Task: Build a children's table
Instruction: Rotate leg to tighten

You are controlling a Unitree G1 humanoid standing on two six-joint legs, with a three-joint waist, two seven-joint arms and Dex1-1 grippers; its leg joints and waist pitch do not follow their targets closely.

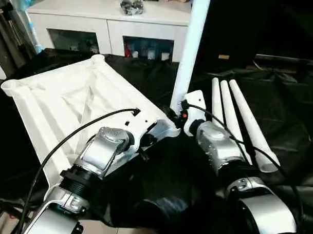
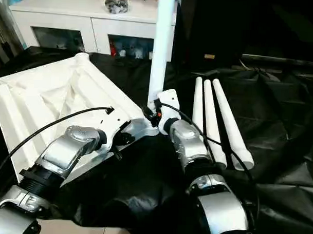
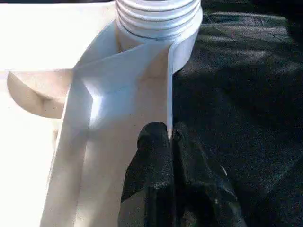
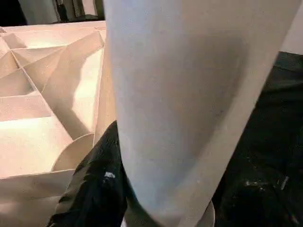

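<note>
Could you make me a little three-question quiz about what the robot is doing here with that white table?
1. True or false: the table top lies with its ribbed underside up.
2. How many loose legs lie side by side on the black cloth?
A) two B) three C) four
3. What does the right gripper hold?

Key
1. True.
2. B, three.
3. The upright leg, standing at the top's near corner socket. The left gripper is pinched shut on the top's edge wall beside that socket.
</note>
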